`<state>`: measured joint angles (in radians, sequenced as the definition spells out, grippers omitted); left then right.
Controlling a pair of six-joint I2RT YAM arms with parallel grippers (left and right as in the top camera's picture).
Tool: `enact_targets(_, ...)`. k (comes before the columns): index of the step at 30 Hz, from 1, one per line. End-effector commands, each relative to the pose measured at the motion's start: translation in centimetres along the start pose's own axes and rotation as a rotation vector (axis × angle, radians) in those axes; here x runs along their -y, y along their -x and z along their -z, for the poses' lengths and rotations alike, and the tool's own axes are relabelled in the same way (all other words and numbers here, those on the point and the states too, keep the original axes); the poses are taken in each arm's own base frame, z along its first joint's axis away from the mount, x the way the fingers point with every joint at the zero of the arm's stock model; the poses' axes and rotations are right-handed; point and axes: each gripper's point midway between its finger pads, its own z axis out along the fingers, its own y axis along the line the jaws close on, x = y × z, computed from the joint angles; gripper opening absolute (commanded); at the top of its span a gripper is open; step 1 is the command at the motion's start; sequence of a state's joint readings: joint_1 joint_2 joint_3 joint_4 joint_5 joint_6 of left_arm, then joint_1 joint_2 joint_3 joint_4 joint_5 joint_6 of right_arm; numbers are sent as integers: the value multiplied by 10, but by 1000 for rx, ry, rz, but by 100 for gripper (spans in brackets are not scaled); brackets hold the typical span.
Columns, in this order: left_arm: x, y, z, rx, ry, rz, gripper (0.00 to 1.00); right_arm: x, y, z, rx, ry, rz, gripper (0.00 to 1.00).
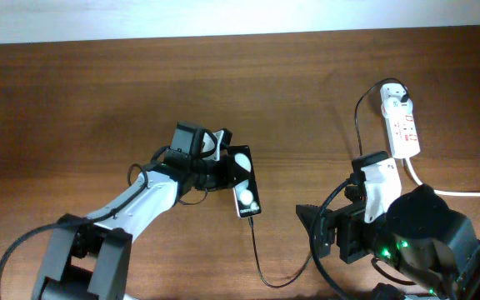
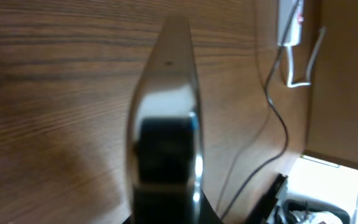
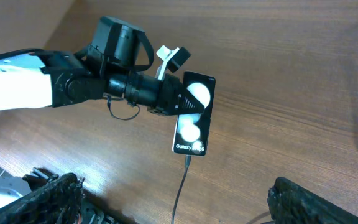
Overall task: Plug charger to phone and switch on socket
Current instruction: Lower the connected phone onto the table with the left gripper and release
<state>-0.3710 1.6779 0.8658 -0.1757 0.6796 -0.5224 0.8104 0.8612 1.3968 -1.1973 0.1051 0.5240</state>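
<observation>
Left tool is pinching the phone face up, long axis front to back, port end toward the robot. Charger looks seated there, so plugging seems done. Right tool, right of the phone, is spread and empty. Next I press the switch on the socket, further right.

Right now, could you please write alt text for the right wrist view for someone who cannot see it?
The left gripper is shut on the upper half of the phone, and the charger runs from its lower edge toward the camera across the wooden table.
</observation>
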Motion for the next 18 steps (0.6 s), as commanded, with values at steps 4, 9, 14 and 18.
enact_targets(4,-22,4,-13,3,56,-2,0,1,5,3,19,-8,-10,99)
enact_targets(9,-24,4,-14,6,66,-2,0,1,5,3,19,-8,-10,99)
enact_targets(14,-31,6,-14,20,106,-4,0,1,5,3,19,-8,-10,99)
enact_targets(18,-32,6,-14,21,109,-4,0,1,5,3,19,-8,-10,99)
